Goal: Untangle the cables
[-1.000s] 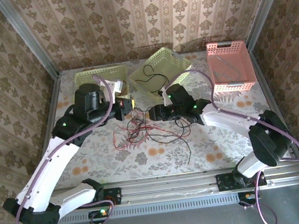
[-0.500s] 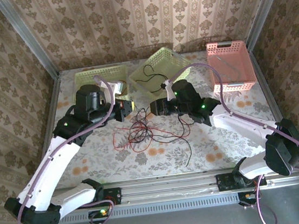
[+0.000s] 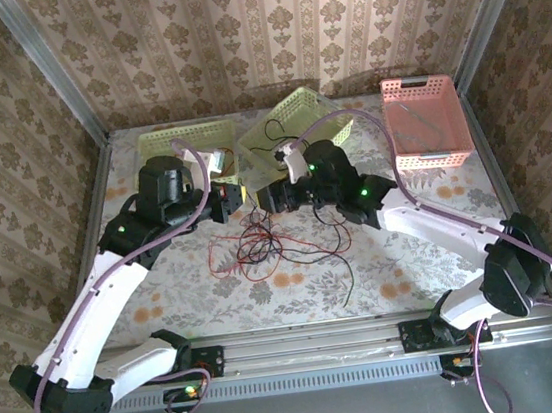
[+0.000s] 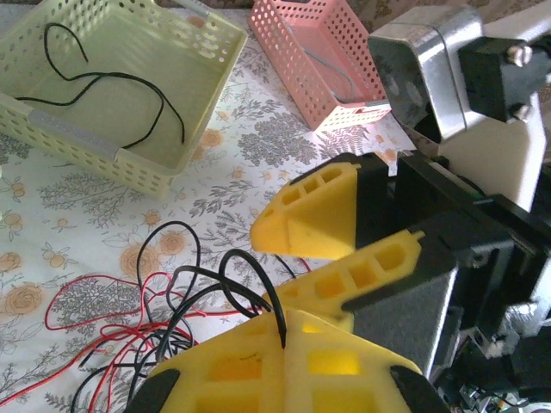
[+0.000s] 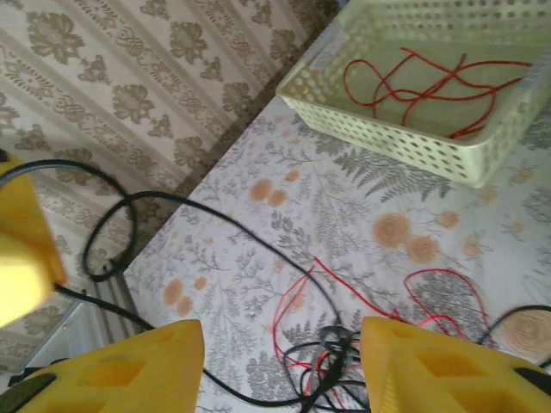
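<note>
Your left gripper [image 4: 284, 366] is closed. Its two yellow fingers [image 4: 215, 370] meet at one seam, and a black cable [image 4: 250, 271] goes into this seam, so it is pinched there. From the pinch the cable rises in an arc up and to the left of the fingers. Then it drops into the cables [image 3: 259, 246], a loose bunch of red and black wires. The bunch lies on the flowered table [image 3: 405, 271], just below both grippers.

Your right gripper [image 5: 282, 344] is half open and holds nothing. The knot of the bunch lies on the table directly under the gap between its two fingers. To the left of this gripper you see a blurred yellow finger of the left gripper. The black cable comes from there, makes a loop, and goes down into the knot.

In the top view the two grippers face each other with their tips very near, over the far edge of the bunch. I cannot tell if they touch.

Ahead of the right gripper and to its right stands a pale green basket [image 5: 387, 129] with a red cable [image 5: 428, 86] inside. Ahead of the left gripper and to its left is a second green basket [image 4: 129, 159] with a single black wire [image 4: 120, 76] in it. Further to the right is a pink basket [image 4: 344, 107], and a thin pale wire [image 4: 331, 69] lies in it.
</note>
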### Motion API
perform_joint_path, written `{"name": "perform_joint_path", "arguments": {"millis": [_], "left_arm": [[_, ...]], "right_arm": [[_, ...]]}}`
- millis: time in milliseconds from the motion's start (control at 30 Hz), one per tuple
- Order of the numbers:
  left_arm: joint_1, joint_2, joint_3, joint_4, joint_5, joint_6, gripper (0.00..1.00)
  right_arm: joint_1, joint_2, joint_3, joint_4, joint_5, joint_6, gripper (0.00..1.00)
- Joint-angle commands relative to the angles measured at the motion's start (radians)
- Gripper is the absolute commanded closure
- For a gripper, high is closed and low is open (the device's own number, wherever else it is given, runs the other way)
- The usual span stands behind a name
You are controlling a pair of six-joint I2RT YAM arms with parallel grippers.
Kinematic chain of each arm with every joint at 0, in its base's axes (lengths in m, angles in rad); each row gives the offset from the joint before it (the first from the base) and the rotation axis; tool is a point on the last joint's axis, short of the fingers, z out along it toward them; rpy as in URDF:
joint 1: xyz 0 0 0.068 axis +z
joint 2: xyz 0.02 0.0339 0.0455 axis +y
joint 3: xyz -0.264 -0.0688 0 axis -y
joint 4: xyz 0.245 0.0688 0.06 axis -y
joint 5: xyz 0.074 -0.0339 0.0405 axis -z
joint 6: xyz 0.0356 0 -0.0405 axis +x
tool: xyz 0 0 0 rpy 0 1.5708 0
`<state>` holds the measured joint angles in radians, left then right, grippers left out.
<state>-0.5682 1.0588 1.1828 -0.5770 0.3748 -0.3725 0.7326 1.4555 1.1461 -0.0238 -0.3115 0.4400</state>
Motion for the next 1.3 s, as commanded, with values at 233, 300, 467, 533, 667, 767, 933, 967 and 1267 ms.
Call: {"name": "perform_joint_path", "arguments": {"millis": [233,300,467,533,667,767,933,967,1267], "left_arm": [[0.031,-0.029,-0.02,0.024,0.019,-0.017,1.0],[0.037,-0.031,-0.026,0.033,0.022,-0.02,1.0],[0.044,-0.032,-0.038,0.045,0.03,-0.028,1.0],[0.047,-0.035,-0.041,0.045,0.03,-0.029,1.0],[0.061,-0.045,-0.043,0.038,0.03,-0.023,1.0],[0.088,-0.059,-0.042,0.031,0.014,-0.026,1.0],[0.192,-0.081,0.002,0.026,0.026,-0.029,1.0],[0.211,-0.081,0.015,0.024,0.034,-0.027,1.0],[0.316,-0.064,0.119,0.066,0.11,-0.058,1.0]], "right_arm": [[0.036,0.039,-0.046,0.005,-0.002,0.031,0.5],[0.037,0.044,-0.053,0.002,0.002,0.04,0.49],[0.044,0.069,-0.047,-0.002,-0.013,0.057,0.62],[0.045,0.077,-0.048,-0.007,-0.001,0.057,0.73],[0.045,0.072,-0.06,-0.011,0.02,0.058,0.96],[0.039,0.047,-0.094,-0.026,0.063,0.054,1.0],[-0.006,-0.005,-0.2,-0.05,0.119,0.058,1.0],[-0.022,-0.023,-0.228,-0.049,0.126,0.062,1.0],[-0.119,-0.109,-0.378,-0.116,0.188,0.047,1.0]]}}
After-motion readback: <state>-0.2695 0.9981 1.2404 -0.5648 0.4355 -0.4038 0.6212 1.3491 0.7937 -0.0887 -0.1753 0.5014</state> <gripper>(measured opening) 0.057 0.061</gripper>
